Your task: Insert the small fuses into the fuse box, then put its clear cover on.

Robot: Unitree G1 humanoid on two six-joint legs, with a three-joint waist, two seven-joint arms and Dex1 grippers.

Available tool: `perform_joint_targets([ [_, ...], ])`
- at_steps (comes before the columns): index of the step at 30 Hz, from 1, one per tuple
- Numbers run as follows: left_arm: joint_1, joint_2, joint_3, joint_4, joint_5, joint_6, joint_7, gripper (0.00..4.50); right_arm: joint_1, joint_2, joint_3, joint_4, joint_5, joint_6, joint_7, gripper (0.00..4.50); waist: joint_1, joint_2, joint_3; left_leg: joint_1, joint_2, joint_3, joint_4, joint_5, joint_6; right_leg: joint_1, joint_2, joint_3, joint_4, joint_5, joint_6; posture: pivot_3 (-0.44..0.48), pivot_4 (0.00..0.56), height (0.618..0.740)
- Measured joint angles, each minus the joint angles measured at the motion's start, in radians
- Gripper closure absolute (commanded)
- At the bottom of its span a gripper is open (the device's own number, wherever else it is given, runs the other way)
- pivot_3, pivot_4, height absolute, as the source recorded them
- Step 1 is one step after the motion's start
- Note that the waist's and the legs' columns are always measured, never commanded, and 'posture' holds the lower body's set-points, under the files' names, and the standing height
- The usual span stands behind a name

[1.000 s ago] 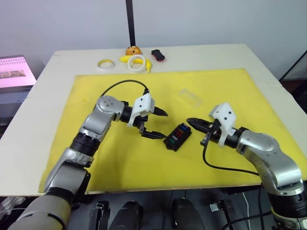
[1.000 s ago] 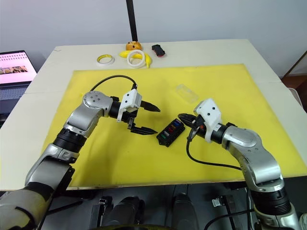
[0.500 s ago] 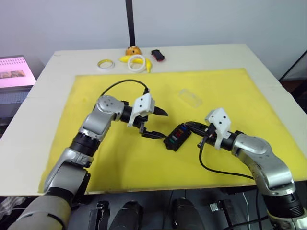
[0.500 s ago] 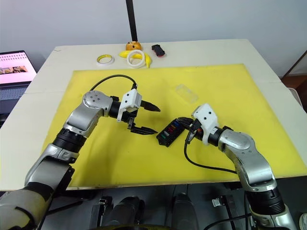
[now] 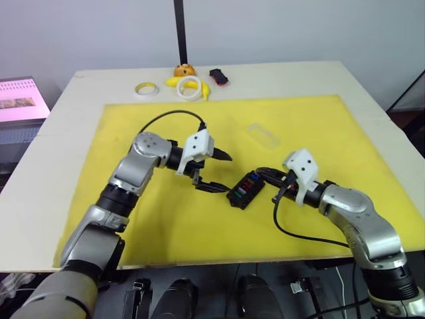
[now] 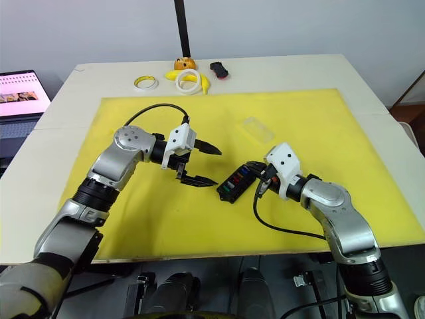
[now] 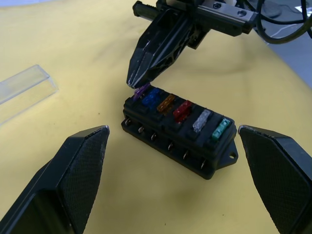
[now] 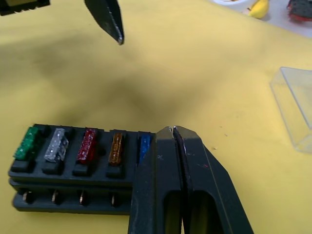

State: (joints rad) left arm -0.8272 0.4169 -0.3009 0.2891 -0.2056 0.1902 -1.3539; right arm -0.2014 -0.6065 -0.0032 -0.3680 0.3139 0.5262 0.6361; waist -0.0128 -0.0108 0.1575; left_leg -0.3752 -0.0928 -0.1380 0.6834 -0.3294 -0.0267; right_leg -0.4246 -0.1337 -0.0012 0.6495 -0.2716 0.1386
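Your left gripper (image 5: 214, 171) hangs released just left of the fuse box (image 7: 178, 131) at mat centre. Six fuses sit in it; the purple fuse (image 7: 141, 89) looks tilted. Your right gripper (image 7: 139, 78), clenched, touches it: press straight down. The clear cover (image 5: 262, 134) waits beyond.

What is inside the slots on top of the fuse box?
The fuse box holds six fuses in one row: green, grey, red, orange, blue and purple. The shut right hand presses on the purple one, hiding it in the right wrist view.
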Motion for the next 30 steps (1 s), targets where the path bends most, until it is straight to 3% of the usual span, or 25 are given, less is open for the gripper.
perform_joint_targets([
  [30, 0.01, 0.01, 0.0, -0.019, 0.0, 0.012, 0.001, 0.0, -0.021, 0.016, 0.017, 0.01, -0.02, 0.002, -0.011, 4.47, -0.001, 0.0, 0.0, 0.0, 0.0, 0.0, 0.0, 0.0, 0.0, 0.0, 0.0, 0.0, 0.0, 0.0, 0.0, 0.0, 0.15, 0.74],
])
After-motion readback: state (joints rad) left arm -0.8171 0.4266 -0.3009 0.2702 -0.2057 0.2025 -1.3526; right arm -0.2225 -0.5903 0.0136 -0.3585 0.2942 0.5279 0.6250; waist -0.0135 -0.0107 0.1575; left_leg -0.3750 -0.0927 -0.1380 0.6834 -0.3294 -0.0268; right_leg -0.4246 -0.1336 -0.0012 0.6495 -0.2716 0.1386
